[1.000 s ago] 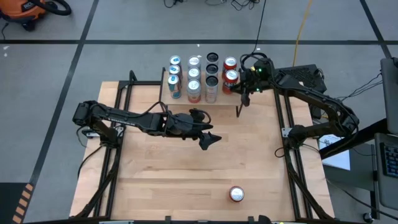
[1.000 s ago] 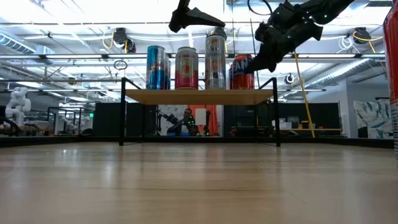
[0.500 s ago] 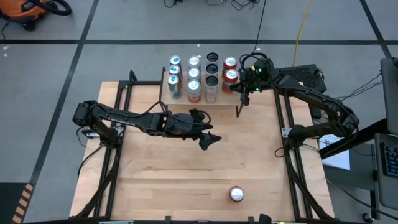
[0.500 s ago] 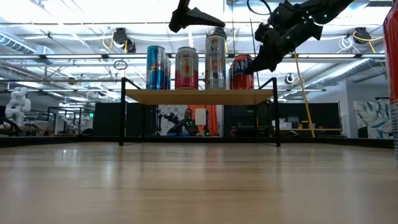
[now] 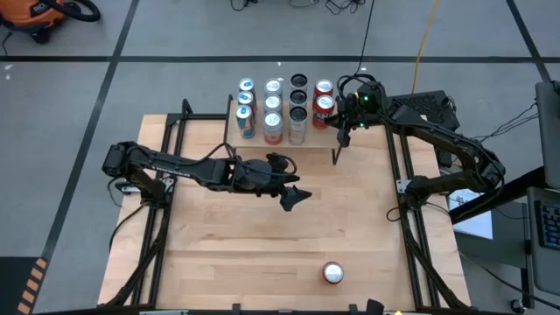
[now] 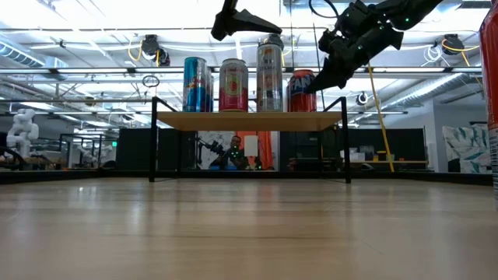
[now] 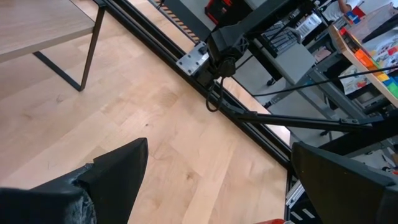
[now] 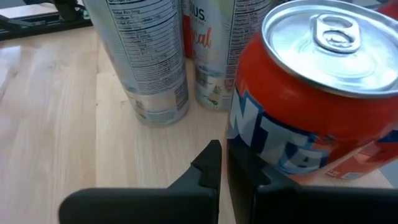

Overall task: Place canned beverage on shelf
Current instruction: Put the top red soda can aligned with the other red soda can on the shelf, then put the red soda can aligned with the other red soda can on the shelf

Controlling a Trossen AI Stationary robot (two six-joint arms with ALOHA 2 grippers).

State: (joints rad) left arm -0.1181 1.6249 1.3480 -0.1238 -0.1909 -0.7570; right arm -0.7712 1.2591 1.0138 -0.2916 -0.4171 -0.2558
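The shelf (image 5: pixel 255 143), a light wood top on thin black legs, stands at the table's far edge and carries several upright cans. The orange can (image 5: pixel 325 106) stands at its right end. My right gripper (image 5: pixel 343 125) is shut, just right of and nearer than that can, its tips at the can's lower side (image 8: pixel 222 163). My left gripper (image 5: pixel 294 194) hangs open high over the table's middle, with nothing between its fingers (image 7: pixel 221 186). Another red can (image 5: pixel 332 273) stands upright on the tabletop near the front edge. My right gripper lies with its shut fingertips (image 8: pixel 239 163) against the orange can's lower side wall (image 8: pixel 273 146), on the side facing the table's near right. The fingers slant down from the right. The can stands upright on the shelf top (image 8: pixel 62 118).
Tall silver cans (image 8: pixel 146 56) stand close beside the orange can on the shelf; blue cans (image 5: pixel 246 114) fill its left end. The shelf's black legs (image 6: pixel 347 140) reach the tabletop. Bare wood lies between the shelf and the near red can (image 6: pixel 490 101). A person shows beyond the table.
My right gripper has barely moved at the orange can. It has stayed shut.
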